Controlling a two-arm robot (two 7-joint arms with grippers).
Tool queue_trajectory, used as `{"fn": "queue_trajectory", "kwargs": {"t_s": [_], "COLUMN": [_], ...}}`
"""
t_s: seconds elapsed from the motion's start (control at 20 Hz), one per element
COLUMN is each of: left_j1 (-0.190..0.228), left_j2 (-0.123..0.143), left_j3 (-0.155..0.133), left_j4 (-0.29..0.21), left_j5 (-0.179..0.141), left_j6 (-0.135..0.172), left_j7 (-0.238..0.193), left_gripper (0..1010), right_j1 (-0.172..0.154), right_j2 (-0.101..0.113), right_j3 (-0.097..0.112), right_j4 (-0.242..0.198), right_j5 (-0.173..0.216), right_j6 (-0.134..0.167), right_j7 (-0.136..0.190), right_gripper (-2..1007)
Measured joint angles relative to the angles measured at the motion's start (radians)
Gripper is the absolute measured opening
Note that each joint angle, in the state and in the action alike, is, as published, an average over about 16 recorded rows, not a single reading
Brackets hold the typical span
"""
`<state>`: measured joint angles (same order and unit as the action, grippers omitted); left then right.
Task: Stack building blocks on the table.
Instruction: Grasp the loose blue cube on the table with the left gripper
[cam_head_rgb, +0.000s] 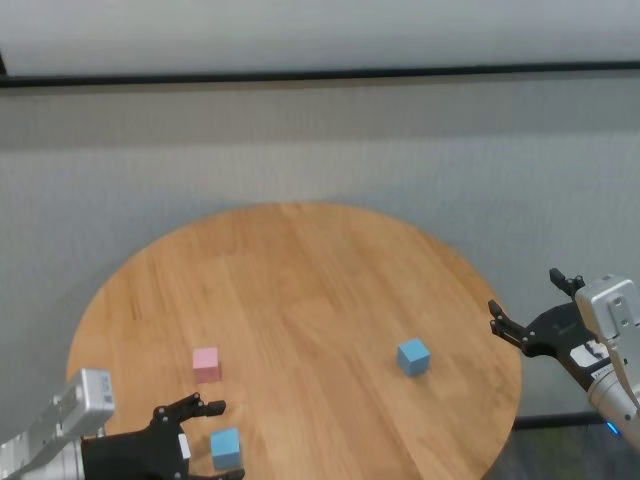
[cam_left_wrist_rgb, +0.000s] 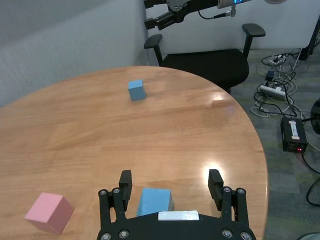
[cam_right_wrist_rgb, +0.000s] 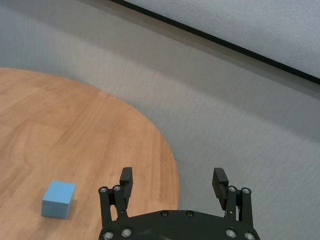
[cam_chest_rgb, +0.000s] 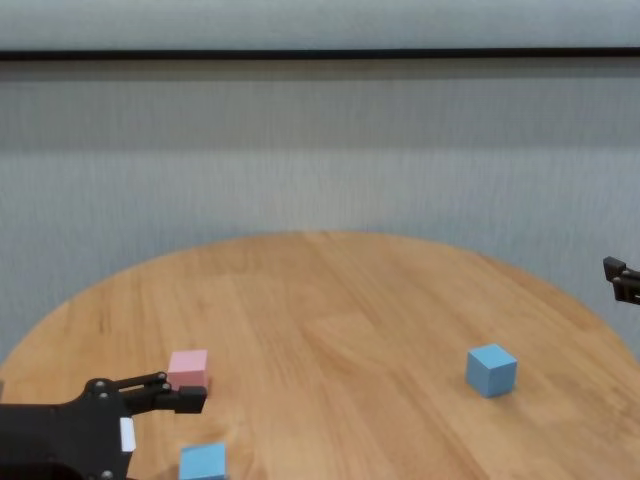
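Left gripper (cam_left_wrist_rgb: 171, 182) is hanging spread over the near blue block (cam_left_wrist_rgb: 154, 202), which is sitting between the fingers (cam_left_wrist_rgb: 124, 181), nearer one pad, untouched. Center before clamping or it'll twist. Pink block (cam_head_rgb: 206, 364) is just outside one finger: likely base. Far blue block (cam_head_rgb: 413, 357) well apart. Right gripper (cam_right_wrist_rgb: 173, 182) is idling spread off the table (cam_head_rgb: 300, 270) edge.

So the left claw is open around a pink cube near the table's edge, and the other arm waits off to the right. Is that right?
Not quite: the cube between the left gripper's open jaws is light blue, as the left wrist view shows. The pink cube sits beside it, outside the jaws. The right gripper does wait off the table's right.
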<state>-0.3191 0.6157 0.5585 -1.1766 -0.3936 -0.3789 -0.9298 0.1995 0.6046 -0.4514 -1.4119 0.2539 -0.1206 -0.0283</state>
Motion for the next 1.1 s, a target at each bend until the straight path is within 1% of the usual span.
{"fn": "queue_trajectory", "kwargs": {"t_s": [0.6,1.1], "left_j1": [-0.014,-0.036], "left_j2": [-0.024,-0.050], "left_j3": [0.005,0.010], "left_j4": [0.043,0.094], "left_j5": [-0.006,-0.011], "left_j6": [-0.009,-0.020], "left_j7": [-0.009,-0.019], "left_gripper": [1003,1002], "right_j1": [0.000,0.000], "right_j2": [0.000,0.000], "right_j3": [0.000,0.000], "right_j4": [0.000,0.000], "right_j5": [0.000,0.000], "right_j6": [0.000,0.000], "right_j7": [0.000,0.000], "right_gripper": [1005,1005]}}
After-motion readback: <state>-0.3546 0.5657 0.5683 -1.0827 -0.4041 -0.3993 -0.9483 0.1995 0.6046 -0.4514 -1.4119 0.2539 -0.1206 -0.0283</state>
